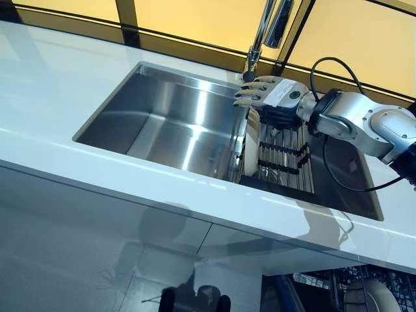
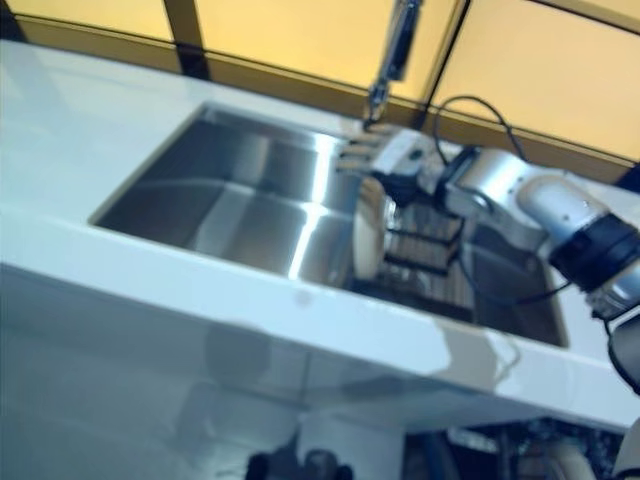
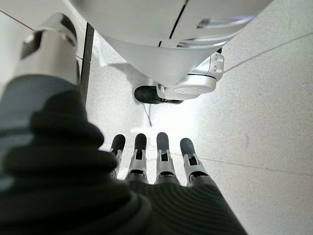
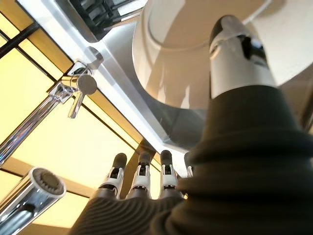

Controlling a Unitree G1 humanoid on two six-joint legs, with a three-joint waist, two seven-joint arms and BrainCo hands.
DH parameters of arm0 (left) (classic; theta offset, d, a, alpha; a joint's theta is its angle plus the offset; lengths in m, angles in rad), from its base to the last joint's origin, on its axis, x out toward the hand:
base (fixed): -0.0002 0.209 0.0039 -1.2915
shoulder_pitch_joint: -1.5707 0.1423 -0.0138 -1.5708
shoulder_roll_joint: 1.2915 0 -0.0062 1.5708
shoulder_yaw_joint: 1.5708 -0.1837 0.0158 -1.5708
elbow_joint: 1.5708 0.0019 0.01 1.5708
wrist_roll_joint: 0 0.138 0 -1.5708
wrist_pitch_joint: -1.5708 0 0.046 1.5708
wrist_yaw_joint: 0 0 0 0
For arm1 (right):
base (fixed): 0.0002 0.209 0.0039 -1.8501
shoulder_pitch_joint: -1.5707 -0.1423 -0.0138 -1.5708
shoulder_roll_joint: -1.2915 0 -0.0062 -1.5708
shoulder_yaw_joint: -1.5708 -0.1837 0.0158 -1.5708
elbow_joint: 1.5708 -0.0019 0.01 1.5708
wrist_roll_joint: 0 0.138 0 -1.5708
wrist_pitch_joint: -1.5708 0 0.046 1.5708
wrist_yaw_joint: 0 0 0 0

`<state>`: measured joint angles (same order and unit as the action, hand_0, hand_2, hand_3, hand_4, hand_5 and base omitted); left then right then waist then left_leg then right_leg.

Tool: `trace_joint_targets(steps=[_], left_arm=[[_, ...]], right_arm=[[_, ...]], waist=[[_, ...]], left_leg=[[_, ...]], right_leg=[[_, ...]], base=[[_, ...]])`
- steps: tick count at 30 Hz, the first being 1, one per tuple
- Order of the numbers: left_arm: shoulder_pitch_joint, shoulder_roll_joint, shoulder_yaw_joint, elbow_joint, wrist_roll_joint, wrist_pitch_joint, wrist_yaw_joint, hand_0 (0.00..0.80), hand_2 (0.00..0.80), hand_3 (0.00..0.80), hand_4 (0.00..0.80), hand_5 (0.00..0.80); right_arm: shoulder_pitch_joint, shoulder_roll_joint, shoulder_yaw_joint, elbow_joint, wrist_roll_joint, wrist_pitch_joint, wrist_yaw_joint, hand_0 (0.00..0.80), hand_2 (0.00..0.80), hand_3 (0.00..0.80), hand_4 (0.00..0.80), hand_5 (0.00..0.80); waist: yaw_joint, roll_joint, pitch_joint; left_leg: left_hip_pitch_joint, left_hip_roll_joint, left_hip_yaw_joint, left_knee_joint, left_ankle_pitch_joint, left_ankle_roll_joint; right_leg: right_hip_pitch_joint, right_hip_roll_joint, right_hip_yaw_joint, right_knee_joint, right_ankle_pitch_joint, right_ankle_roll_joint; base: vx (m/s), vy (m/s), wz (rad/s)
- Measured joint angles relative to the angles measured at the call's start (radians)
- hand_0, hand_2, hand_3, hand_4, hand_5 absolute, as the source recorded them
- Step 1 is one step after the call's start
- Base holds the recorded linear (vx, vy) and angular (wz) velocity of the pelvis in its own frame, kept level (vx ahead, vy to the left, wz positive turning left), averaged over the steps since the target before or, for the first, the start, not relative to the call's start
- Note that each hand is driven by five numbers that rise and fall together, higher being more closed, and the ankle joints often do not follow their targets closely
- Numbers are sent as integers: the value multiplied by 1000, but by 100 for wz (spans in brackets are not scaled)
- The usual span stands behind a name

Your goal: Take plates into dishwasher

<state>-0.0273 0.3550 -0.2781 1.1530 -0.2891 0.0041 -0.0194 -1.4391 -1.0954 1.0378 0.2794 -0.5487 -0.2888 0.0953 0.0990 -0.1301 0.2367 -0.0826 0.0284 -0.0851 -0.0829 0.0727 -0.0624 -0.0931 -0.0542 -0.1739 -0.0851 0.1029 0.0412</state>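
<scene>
Steel lines the deep rectangular sink (image 1: pixel 162 123), brushed and smooth, sunk into a glossy white counter (image 1: pixel 58 84). At the sink's right end we see a dark wire rack (image 1: pixel 283 156) of thin parallel bars, and a round white plate (image 1: pixel 251 144) standing on edge at the rack's left side, against the divider. Our right hand (image 1: pixel 263 91) hovers just above the plate's upper rim, its silver, dark-tipped fingers stretched out straight and spread, closing on nothing. A chrome faucet (image 1: pixel 260 39) rises just behind the hand, in front of amber panels in dark frames.

The right wrist view gives what the head views cannot: the plate's (image 4: pixel 195 58) smooth concave face with its raised ring from very close, the thumb lying across it, the row of fingers (image 4: pixel 142 171) extended toward the amber panels, and the faucet's (image 4: pixel 44 186) round perforated spray head. We cannot tell from it whether the thumb touches the plate.

The left hand (image 3: pixel 156 166) shows only in its own wrist view, hanging over a speckled pale floor (image 3: pixel 264 98) with its fingers straight and relaxed, empty.

Both eye views show, at the lower right under the counter, a dishwasher rack (image 1: pixel 361 292) with another white plate (image 1: pixel 372 300) in it.
</scene>
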Motion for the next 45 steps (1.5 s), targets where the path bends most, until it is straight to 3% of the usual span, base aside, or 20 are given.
trace_joint_targets(steps=[32, 45], left_arm=[[0, 1, 4, 1, -23, -38, -1, 0, 0, 0, 0, 0], [-5, 22, 24, 1, -66, -71, 0, 0, 0, 0, 0, 0]], right_arm=[[-19, 27, 66, -3, -112, -59, 94, 0, 0, 0, 0, 0], [-19, 29, 109, 1, -131, -83, 116, 0, 0, 0, 0, 0]], waist=[[3, -1, 8], [7, -16, 32]], left_leg=[[-7, 1, 0, 1, 0, 0], [-21, 2, 0, 3, 1, -2]], right_leg=[[-6, 0, -1, 0, 0, 0], [-20, 2, -2, 0, 1, -1]], base=[[0, 0, 0], [-9, -2, 0]])
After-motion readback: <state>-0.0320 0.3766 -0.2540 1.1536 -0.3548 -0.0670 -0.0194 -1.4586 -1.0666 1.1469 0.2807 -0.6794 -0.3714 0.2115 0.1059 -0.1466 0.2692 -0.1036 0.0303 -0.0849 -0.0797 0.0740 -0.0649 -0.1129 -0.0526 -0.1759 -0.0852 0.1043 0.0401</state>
